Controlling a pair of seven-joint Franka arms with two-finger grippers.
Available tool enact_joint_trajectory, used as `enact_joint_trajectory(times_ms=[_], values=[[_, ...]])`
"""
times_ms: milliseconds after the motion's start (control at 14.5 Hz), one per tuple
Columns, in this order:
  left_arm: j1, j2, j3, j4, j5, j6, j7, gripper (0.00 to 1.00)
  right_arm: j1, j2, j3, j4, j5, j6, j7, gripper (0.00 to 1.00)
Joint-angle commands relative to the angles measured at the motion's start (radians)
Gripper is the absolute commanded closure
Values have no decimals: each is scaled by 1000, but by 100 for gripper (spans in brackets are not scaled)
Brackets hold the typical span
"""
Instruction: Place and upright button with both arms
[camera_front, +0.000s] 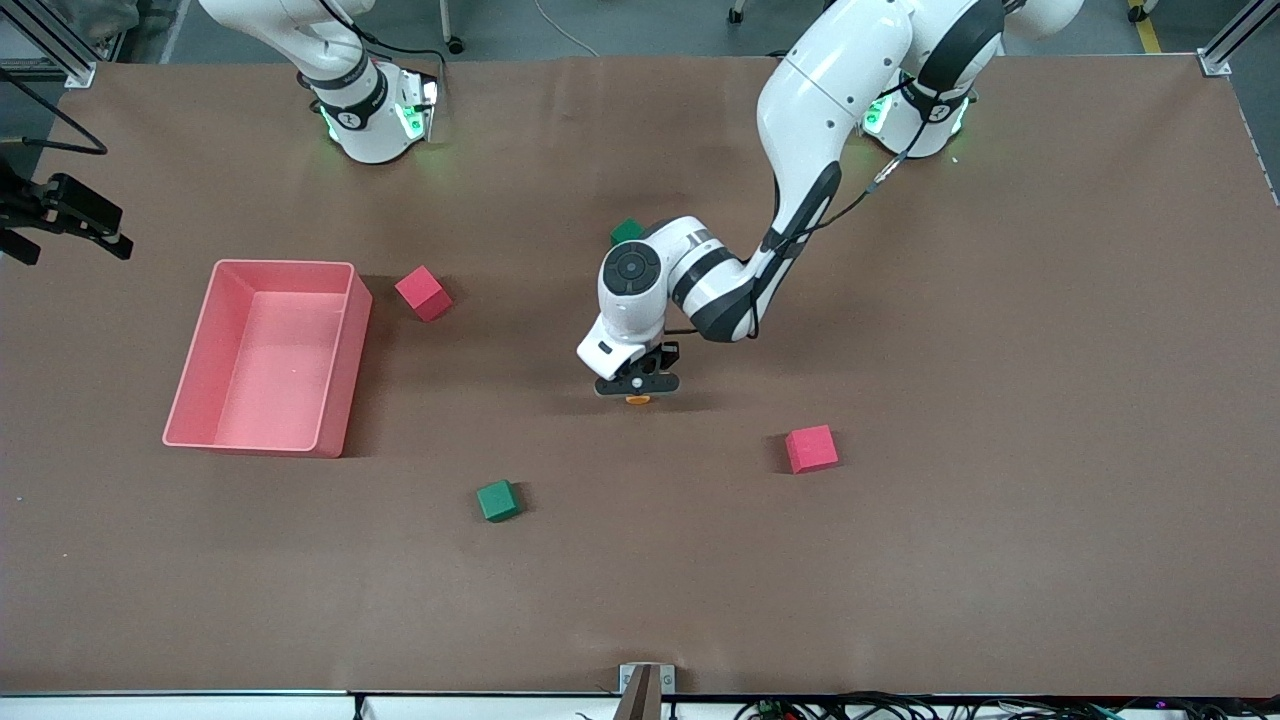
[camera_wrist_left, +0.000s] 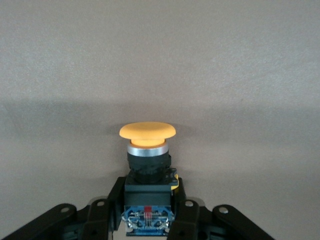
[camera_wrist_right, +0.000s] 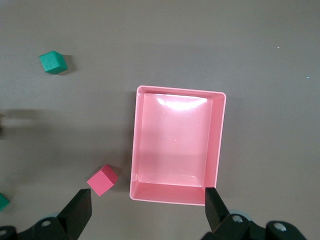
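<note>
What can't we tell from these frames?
- Button: front view shows only an orange sliver; the left pincer covers the rest.
- Whether the button touches the table: unclear in both views.
- Second green cube: mostly hidden by the left arm.
- Right arm: partly outside the front view, which shows its base and pincer.

At lower centre, the left gripper (camera_wrist_left: 148, 212) clamps the button (camera_wrist_left: 148, 165), orange cap pointing up-frame over the brown counter (camera_wrist_left: 160, 60).
</note>
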Motion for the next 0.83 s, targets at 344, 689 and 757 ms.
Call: enact_joint_trajectory(times_ms=[344, 689, 757], values=[[6, -74, 34, 4, 21, -113, -240, 100, -6, 1, 11, 6, -5, -12, -9, 0], [52, -211, 38, -57, 35, -279, -490, 100, -7, 1, 11, 9, -5, -48, -9, 0], [79, -242, 38, -77, 35, -308, -520, 100, -6, 1, 11, 12, 0, -61, -9, 0]])
